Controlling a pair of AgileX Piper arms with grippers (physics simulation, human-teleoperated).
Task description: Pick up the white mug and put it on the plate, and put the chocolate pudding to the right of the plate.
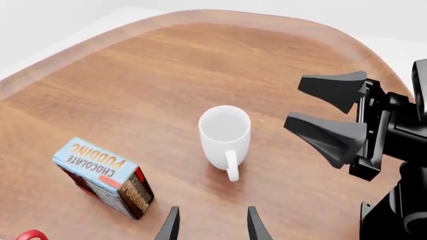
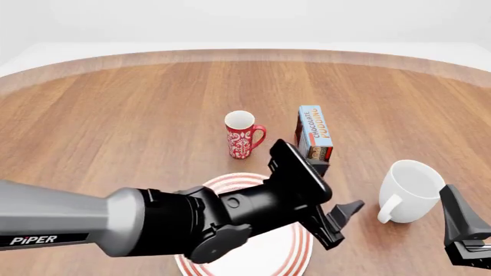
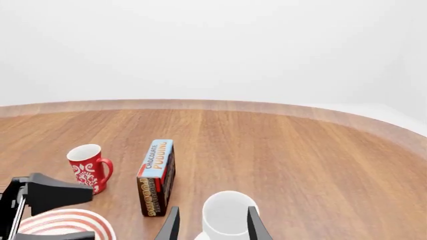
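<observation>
White mug point(image 2: 414, 190) stands upright, handle toward the left tool point(image 2: 343, 223); both tools spread apart

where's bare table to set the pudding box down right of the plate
Bare wood lies right of the plate, bordered by the white mug farther right and the chocolate pudding behind. The left end effector hangs over that gap, the right end effector beside the mug. The far table is wide open. The red mug crowds behind the plate.

Much of the plate point(image 2: 295, 250) behind the left arm point(image 2: 153, 221), its near rim off-frame.
</observation>
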